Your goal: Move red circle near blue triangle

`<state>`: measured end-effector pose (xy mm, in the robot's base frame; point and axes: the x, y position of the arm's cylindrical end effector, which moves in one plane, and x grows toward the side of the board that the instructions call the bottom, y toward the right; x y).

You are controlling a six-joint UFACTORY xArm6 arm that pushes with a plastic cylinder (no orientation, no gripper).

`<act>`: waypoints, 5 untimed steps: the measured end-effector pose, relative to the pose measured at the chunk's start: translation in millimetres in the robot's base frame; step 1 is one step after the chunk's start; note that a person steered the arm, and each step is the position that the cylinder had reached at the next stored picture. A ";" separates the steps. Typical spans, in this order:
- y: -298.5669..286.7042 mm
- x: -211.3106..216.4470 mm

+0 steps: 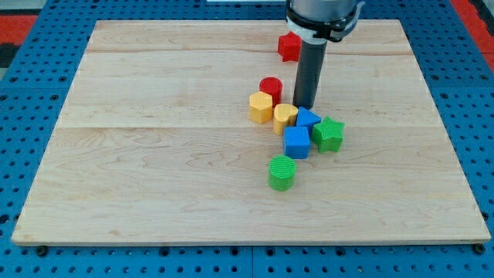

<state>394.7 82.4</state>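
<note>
Nearest the view's bottom on the table [154,177] stands a green cylinder [282,171], then a blue cube [296,142] touching a green star [329,133]. Behind them the blue triangle [309,118] sits just below my tip [302,106], with a yellow heart [284,116] and a yellow block [261,106] crowding the gap. The red circle [270,87] is already near, so little seems left; a red star [289,46] lies farthest, and there is no pincer.

a pale wooden board [154,154] carries red [271,87], yellow [261,106], blue [296,142] and green blocks [282,172] clustered right of centre.
</note>
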 end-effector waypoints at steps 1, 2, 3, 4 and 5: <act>-2.0 -29.2; -27.0 -63.4; -78.5 -76.6; -94.3 -60.4; -79.0 -48.4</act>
<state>346.3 3.4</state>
